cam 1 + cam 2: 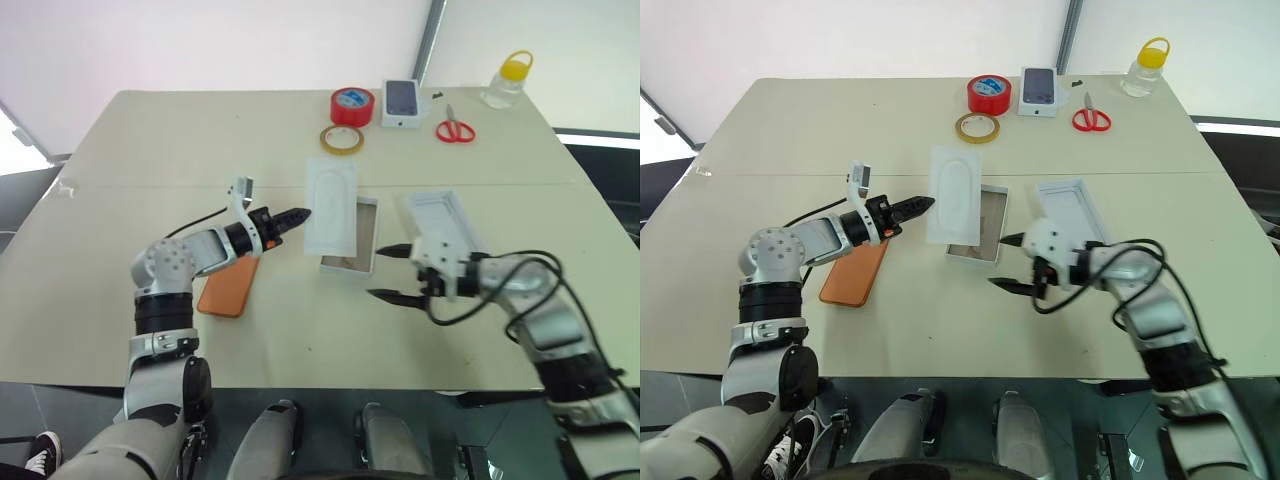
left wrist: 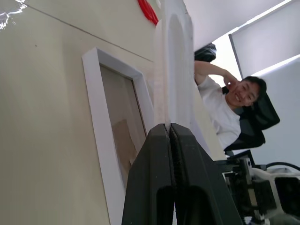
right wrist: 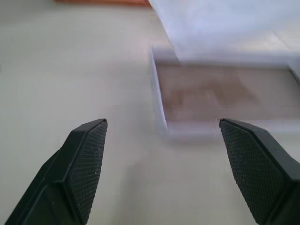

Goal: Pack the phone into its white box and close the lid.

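Observation:
My left gripper is shut on the edge of a thin white insert with an oblong recess. It holds the insert over the left part of the white box, whose brownish floor shows beside it. In the left wrist view the shut fingers pinch the insert above the box. The orange phone lies flat on the table under my left forearm. The lid rests open side up to the right of the box. My right gripper hangs open and holds nothing, just right of the box's near end.
At the table's far edge stand a red tape roll, a tan tape roll, a small white box picturing a dark phone, red scissors and a yellow-capped bottle. A seated person is beyond the table.

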`<act>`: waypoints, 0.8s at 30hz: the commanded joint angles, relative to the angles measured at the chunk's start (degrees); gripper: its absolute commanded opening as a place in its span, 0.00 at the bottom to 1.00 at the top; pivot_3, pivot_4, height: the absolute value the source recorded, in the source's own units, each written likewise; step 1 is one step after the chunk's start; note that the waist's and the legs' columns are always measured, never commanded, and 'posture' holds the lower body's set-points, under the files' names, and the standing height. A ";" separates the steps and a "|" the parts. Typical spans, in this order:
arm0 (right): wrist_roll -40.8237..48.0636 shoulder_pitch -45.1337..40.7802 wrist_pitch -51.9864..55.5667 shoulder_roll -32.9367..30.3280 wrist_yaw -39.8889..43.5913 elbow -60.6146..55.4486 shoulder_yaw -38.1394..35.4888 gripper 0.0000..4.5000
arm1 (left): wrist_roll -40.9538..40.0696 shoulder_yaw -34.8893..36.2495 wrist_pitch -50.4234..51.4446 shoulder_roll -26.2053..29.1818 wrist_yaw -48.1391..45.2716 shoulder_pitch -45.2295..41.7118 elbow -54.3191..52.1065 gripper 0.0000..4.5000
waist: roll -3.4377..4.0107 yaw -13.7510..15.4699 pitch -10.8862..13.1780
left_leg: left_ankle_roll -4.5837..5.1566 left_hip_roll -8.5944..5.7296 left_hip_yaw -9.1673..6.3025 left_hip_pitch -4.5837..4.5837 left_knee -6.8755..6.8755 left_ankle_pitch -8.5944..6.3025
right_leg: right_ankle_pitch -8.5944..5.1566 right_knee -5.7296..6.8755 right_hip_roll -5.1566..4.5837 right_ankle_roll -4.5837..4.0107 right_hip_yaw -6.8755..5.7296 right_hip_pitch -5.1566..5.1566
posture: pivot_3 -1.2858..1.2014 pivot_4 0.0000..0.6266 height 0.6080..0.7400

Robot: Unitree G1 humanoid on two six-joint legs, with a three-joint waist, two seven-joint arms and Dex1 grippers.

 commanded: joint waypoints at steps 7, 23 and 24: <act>1.99 3.89 -0.46 -1.91 -4.28 -3.23 -7.71 0.88 | 6.05 -5.36 -7.79 -1.34 -7.33 -5.26 9.98 0.00 | -0.01 -0.24 0.00 | 0.00 0.05 0.02 0.01 -0.03 0.00 | 0.00 0.07 0.05 0.00 0.02 -0.06 | 0.52 0.24 1.00; 3.13 -2.93 -1.89 2.62 -7.98 1.30 -7.48 0.90 | 10.88 -6.03 -12.14 -1.13 -8.35 -7.53 8.90 0.76 | -0.05 -0.48 0.03 | -0.01 0.04 0.02 0.00 -0.01 0.01 | 0.00 0.09 0.04 0.00 0.03 -0.06 | 0.52 0.24 1.00; 3.08 -3.68 -1.72 3.00 -8.37 1.74 -7.43 0.90 | 10.84 -5.93 -12.11 -0.85 -8.44 -7.29 8.06 0.76 | -0.05 -0.39 0.03 | -0.01 0.05 0.02 0.00 -0.01 0.01 | 0.00 0.09 0.05 0.00 0.03 -0.08 | 0.52 0.24 1.00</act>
